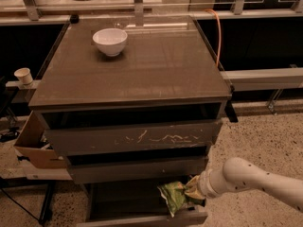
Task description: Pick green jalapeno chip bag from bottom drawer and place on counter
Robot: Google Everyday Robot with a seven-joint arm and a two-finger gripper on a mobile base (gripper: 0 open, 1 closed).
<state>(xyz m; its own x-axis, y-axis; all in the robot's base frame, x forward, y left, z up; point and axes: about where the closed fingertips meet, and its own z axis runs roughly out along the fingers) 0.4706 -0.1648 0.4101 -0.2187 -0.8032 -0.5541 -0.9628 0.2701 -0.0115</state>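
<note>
white bowl (110, 41): rear-left of counter (161, 72); set down away from it.
bottom drawer (120, 198): open.
green jalapeno chip bag (171, 197): above drawer's front-right corner.
gripper (193, 191): clamped on bag's right edge; advise withdrawing outward before rising, clearing upper drawer fronts.

Robot arm (255, 176): smooth white tubular shell with a rounded bulge, small dark specks, ribbed white collar at wrist. At its tip, low in view, the gripper (193, 190) appears yellowish-tan.

Gripper (193, 191) over bottom drawer (137, 220), half-hidden by bag (172, 197).
</note>
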